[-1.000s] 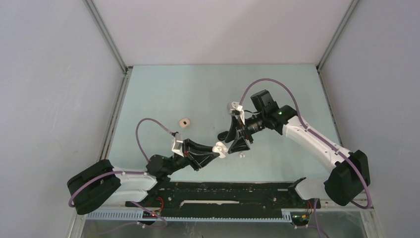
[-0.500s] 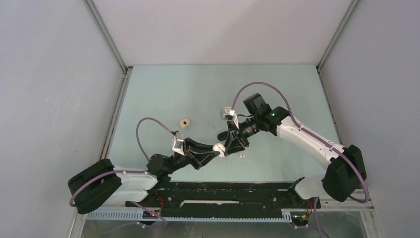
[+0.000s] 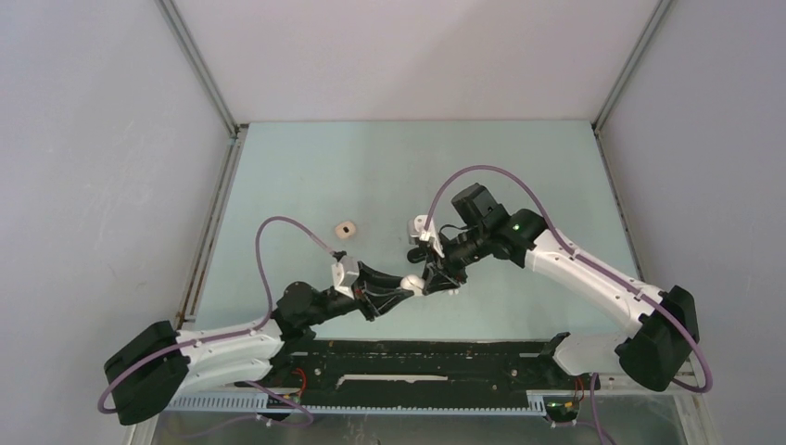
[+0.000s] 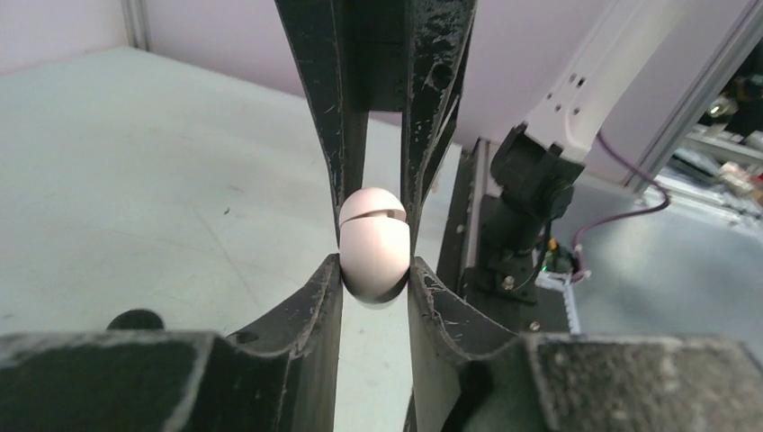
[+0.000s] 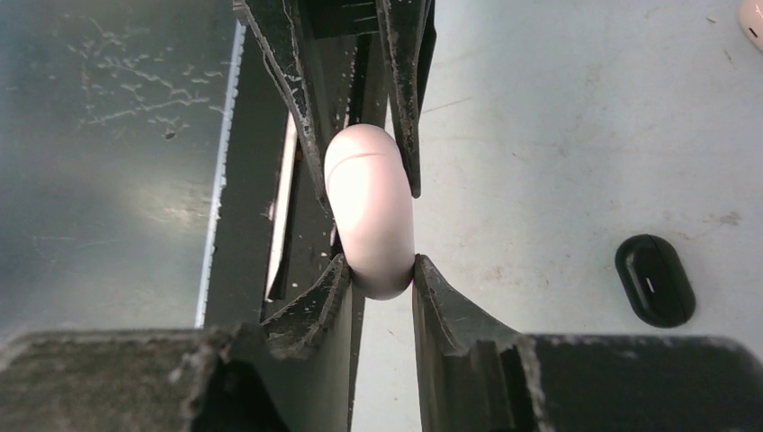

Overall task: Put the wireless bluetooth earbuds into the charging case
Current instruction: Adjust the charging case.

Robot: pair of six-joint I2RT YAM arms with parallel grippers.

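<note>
A closed pale pink charging case (image 4: 373,247) hangs above the table, gripped from both sides. My left gripper (image 4: 375,270) is shut on its lower end, and the right arm's fingers (image 4: 326,135) come in from above. In the right wrist view my right gripper (image 5: 378,270) is shut on the same case (image 5: 369,211). From the top camera the two grippers, left (image 3: 408,286) and right (image 3: 431,276), meet at the case (image 3: 413,282). One cream thing with a dark centre lies on the table to the left. A tiny white bud (image 3: 453,290) lies beside the right fingers.
A black oval thing (image 5: 655,280) lies on the table right of the right gripper in the right wrist view. A pinkish piece (image 5: 752,18) shows at that view's top corner. The black rail (image 3: 417,362) with the arm bases runs along the near edge. Grey walls enclose the table.
My right gripper has swung down and left onto the case and closed on it. The left arm, still holding the case, has turned slightly.
</note>
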